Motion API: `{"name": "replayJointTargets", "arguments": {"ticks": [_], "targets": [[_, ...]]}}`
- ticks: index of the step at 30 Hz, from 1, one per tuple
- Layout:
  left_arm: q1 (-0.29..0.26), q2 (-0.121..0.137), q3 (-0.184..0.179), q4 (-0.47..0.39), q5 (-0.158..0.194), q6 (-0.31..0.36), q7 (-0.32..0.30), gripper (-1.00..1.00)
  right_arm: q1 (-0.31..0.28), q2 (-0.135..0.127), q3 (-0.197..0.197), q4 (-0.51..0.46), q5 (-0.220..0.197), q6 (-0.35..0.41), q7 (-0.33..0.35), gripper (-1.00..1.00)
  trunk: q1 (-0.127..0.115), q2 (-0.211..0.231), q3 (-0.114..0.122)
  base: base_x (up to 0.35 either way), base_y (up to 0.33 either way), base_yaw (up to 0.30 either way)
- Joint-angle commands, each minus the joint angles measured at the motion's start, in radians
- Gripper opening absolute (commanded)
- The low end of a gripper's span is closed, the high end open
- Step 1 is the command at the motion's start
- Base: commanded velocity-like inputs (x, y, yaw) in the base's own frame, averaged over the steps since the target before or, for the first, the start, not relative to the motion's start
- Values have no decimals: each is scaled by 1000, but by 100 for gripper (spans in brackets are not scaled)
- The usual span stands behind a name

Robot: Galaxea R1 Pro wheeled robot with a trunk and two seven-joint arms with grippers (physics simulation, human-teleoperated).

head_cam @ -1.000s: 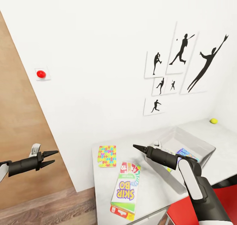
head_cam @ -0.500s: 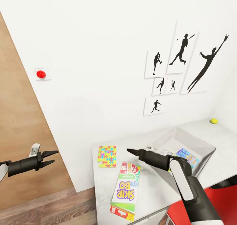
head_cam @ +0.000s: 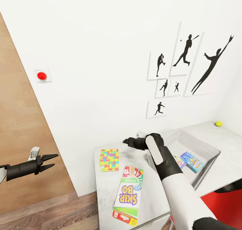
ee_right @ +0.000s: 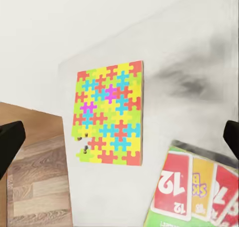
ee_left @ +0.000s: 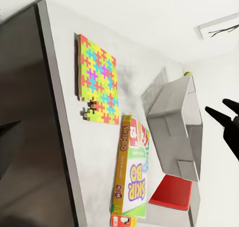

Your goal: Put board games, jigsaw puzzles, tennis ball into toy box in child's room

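Note:
One jigsaw puzzle of bright interlocking pieces lies flat near the table's left end. A Skip-Bo board game lies in front of it. My right gripper hovers open above the table just behind the puzzle, its fingers spread wide on either side of it. The toy box stands to the right and holds a blue board game; another flat item beside it is partly hidden by my forearm. The tennis ball rests at the table's far right. My left gripper hangs open off the table's left end.
A white wall with silhouette posters and a red button backs the table. A wooden door stands at left over plank floor. Something red sits below the table's front right.
My right arm has swung left and back, over the table near the puzzle. The left arm has barely moved.

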Motion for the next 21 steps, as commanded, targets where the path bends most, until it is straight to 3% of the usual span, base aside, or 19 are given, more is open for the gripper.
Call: {"name": "replayJointTargets", "arguments": {"ticks": [1,7,10,21], "targets": [[-1,1,1,0,-1,4,-3,100,-43,0,3,69,-10,-21,-37,100,0,-2,-2,0,0,0],[-1,3,1,0,-1,4,-3,100,-171,0,5,343,-6,-160,-77,100,0,-2,-2,0,0,0],[0,4,1,0,-1,4,-3,100,-193,0,7,419,-4,-219,-80,100,0,-2,-2,0,0,0],[0,4,1,0,2,4,-4,100,-207,0,8,470,-1,-272,-83,100,0,-2,-11,0,0,28]]}}
